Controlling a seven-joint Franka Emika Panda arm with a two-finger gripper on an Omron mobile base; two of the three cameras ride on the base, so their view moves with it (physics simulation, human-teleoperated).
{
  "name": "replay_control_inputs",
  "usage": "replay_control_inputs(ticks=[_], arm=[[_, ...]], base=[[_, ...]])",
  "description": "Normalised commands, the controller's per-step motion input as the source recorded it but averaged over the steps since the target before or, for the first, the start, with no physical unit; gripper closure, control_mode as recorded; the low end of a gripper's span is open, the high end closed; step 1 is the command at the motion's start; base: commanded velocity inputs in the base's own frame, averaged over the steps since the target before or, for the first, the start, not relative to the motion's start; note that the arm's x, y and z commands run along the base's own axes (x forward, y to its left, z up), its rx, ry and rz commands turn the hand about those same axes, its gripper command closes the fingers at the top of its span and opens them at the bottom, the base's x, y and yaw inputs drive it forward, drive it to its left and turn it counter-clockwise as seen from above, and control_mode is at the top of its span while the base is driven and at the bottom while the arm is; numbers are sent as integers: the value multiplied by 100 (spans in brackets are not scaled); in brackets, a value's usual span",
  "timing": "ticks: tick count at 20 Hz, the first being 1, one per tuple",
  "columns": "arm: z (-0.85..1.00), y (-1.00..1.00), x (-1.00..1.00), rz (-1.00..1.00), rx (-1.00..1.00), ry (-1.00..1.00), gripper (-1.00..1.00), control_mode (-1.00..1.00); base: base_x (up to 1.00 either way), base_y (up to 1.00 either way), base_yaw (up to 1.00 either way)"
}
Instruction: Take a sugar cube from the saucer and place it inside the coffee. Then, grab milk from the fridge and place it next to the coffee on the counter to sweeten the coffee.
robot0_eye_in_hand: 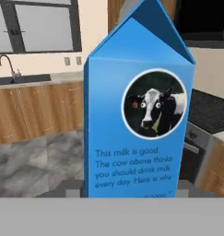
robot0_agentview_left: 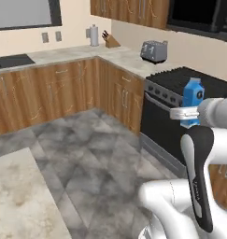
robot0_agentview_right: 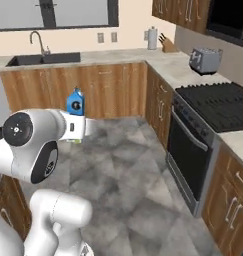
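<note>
While the arm reaches out level over the kitchen floor, the gripper (robot0_agentview_left: pixel 188 114) holds the milk (robot0_agentview_left: pixel 193 95) between its half-closed jaws — the carton stands upright, its long axis vertical, gable on top. In the hand view the milk (robot0_eye_in_hand: pixel 136 115) sits right between the finger tips, cow label facing the camera. It is well off any surface, with the stove (robot0_agentview_left: pixel 189 81) behind it in the left base view and the sink cabinets (robot0_agentview_right: pixel 83 85) behind it in the right. A corner of counter (robot0_agentview_left: pixel 17 196) shows at lower left of the left base view — likely the side the arm must swing toward. The coffee cannot be made out here, so the exact set-down spot cannot be told.
</note>
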Motion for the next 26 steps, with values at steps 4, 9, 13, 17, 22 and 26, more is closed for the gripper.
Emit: replay_control_inputs(ticks=[4, 9, 13, 17, 22, 26], arm=[[0, 0, 0, 0, 0, 0, 100, 100], [0, 0, 0, 0, 0, 0, 100, 100], [0, 0, 0, 0, 0, 0, 100, 100], [0, 0, 0, 0, 0, 0, 100, 100], [0, 0, 0, 0, 0, 0, 100, 100], [0, 0, 0, 0, 0, 0, 100, 100]], base=[[100, -2, 63], [100, -44, 44], [100, -52, 42], [100, -46, 43], [100, -40, 43], [100, -35, 43]])
